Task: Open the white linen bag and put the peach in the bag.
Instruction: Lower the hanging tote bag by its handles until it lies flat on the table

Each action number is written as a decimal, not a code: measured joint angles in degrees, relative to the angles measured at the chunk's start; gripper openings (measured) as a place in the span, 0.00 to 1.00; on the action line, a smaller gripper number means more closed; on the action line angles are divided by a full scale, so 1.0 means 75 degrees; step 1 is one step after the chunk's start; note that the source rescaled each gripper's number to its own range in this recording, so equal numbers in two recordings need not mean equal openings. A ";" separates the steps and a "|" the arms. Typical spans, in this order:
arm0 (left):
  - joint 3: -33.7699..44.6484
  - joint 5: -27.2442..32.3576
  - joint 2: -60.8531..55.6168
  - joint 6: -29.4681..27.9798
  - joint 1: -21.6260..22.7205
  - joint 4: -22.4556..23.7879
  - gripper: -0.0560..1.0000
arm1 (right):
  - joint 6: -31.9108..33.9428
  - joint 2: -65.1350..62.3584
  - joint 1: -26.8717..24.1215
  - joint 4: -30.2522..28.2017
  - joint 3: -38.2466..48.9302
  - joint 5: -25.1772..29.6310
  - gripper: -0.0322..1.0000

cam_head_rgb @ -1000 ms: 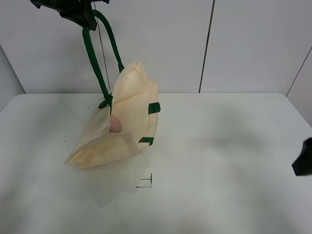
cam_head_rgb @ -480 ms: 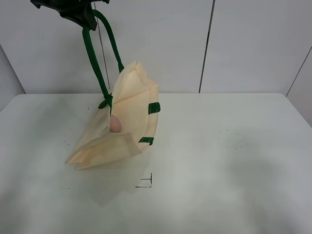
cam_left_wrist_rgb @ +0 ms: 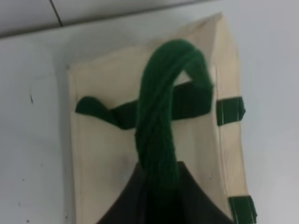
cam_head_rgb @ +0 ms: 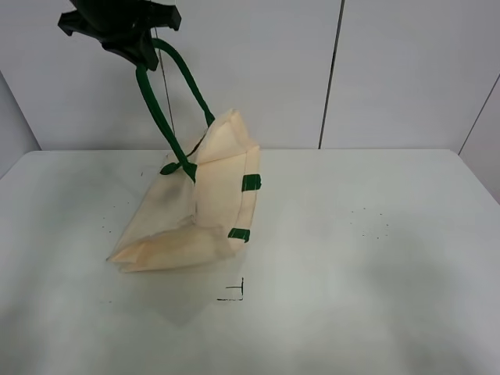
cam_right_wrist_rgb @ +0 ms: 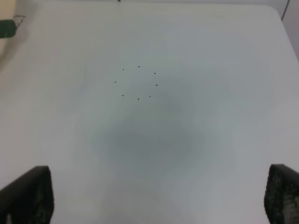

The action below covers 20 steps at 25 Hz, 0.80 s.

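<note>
The left claw (cam_head_rgb: 131,33) hangs high above the tabletop (cam_head_rgb: 375,273), closed tight on the green handles (cam_head_rgb: 160,117) of the white linen bag (cam_head_rgb: 211,199). In the left wrist view its dark body (cam_left_wrist_rgb: 159,205) sits at the base of the bunched green strands (cam_left_wrist_rgb: 161,121), which loop out from it and run down to the cloth. The straps are drawn taut, so the bag's upper corner is pulled up and the bag stands tilted, with its lower end resting folded on the tabletop. From above, the bag (cam_left_wrist_rgb: 103,154) shows as a flat cream panel with its sides lying close together, and short green tabs (cam_left_wrist_rgb: 230,111) mark one edge; two of these tabs (cam_head_rgb: 251,183) also show in the exterior view. The bag's inside is hidden, and the peach cannot be seen in any view. A small black corner mark (cam_head_rgb: 234,293) lies on the tabletop just in front of the bag. The right claw (cam_right_wrist_rgb: 154,196) is spread wide and holds nothing; only its two dark fingertips (cam_right_wrist_rgb: 28,191) show, above bare tabletop (cam_right_wrist_rgb: 187,46) with a ring of tiny black dots (cam_right_wrist_rgb: 138,66), well apart from the bag.
</note>
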 joint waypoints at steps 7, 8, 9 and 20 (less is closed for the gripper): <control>0.2132 -0.1622 -0.0007 0.0000 0.0000 -0.0225 0.05 | 0.0000 0.0000 0.0000 -0.0002 0.0000 0.0000 1.00; 0.2474 -0.1848 -0.0007 0.0000 0.0000 -0.0332 0.05 | 0.0000 0.0000 0.0000 -0.0008 0.0000 0.0000 1.00; 0.2799 -0.2165 -0.0007 0.0000 0.0000 -0.0428 0.05 | 0.0000 0.0000 0.0000 -0.0008 0.0000 0.0000 1.00; 0.4158 -0.3491 -0.0007 0.0471 0.0000 -0.0844 0.88 | -0.0009 0.0000 0.0000 -0.0008 0.0000 0.0000 1.00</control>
